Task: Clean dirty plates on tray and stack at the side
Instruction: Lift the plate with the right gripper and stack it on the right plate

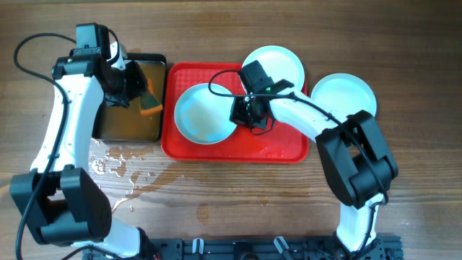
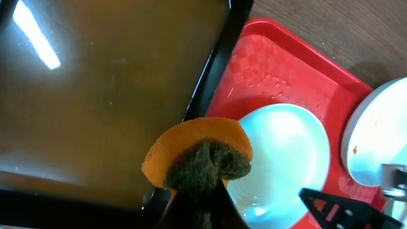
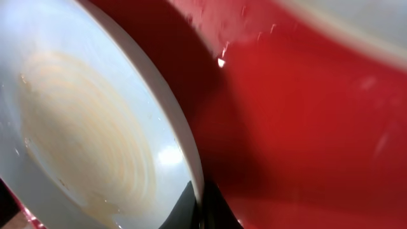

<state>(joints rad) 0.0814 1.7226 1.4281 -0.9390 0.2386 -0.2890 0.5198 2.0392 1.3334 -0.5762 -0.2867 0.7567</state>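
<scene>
Plates, count: you have three, all alike. They are round, shallow, glossy, and white to pale mint.
Left plate [image 1: 204, 114]: it lies on the left half of the tray. Your right wrist view shows a faint brownish swirl across its inside.
Back plate [image 1: 278, 63]: it overlaps the tray's far right corner and sits partly off it. There are a few small brown specks near its edge.
Right plate [image 1: 345, 94]: it is on the table, just beside the tray's right end. Its surface looks clean.
Tray [image 1: 238, 150], count: one. It is red plastic, rectangular with rounded corners and a low rim. The floor has a fine check pattern and carries water drops.
Pan [image 1: 108, 130], count: one. It is black and rectangular, holds cloudy brown water, and sits right against the tray's left side.
Sponge [image 1: 149, 103], count: one. It is orange foam with a dark green fibrous scouring face, and it is bent.
Left gripper [image 1: 143, 96]: it is clamped on the sponge, above the pan's right rim.
Right gripper [image 1: 247, 114]: its fingers are pressed onto the right rim of the left plate, one on each side.
Table [image 1: 404, 43]: it is wood grain, with one patch of spilled water drops in front of the pan.
</scene>
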